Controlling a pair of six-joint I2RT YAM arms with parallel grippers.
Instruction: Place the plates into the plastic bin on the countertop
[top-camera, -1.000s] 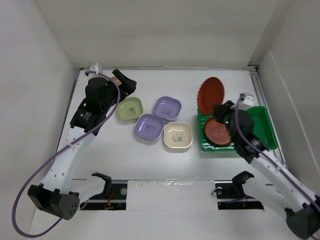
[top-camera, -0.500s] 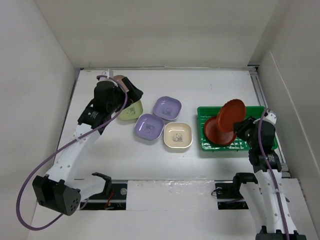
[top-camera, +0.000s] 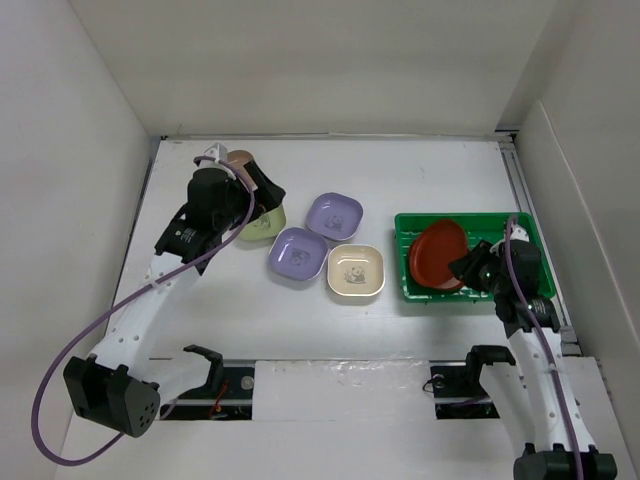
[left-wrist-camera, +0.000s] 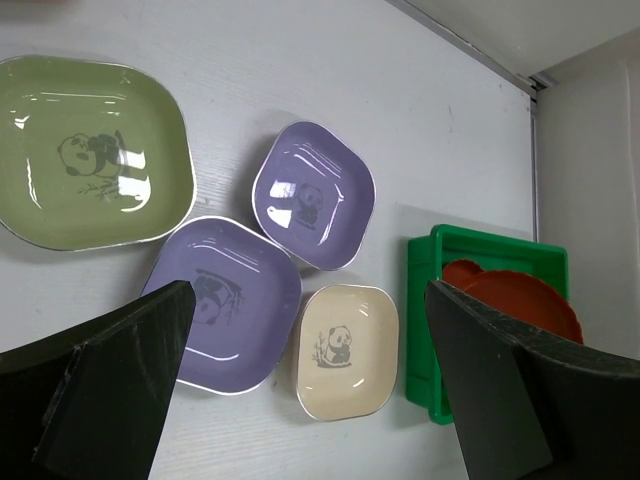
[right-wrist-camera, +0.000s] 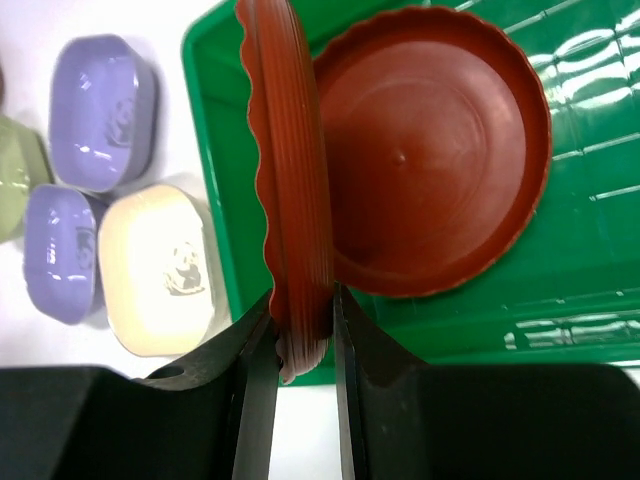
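Observation:
My right gripper is shut on the rim of a round red plate, held on edge and low over the green plastic bin. A second red plate lies flat in the bin's left half. From above, the held plate covers most of the other one in the bin, with the right gripper at its right edge. My left gripper hangs open above the countertop, over a light green plate, two lavender plates and a cream plate.
A tan-pink plate peeks out behind the left arm at the back left. The left gripper partly hides the light green plate. White walls close in the back and both sides. The bin's right half holds nothing.
The right arm has carried the red plate from high over the bin's back left corner down into the bin. The left arm has shifted slightly right over the green plate.

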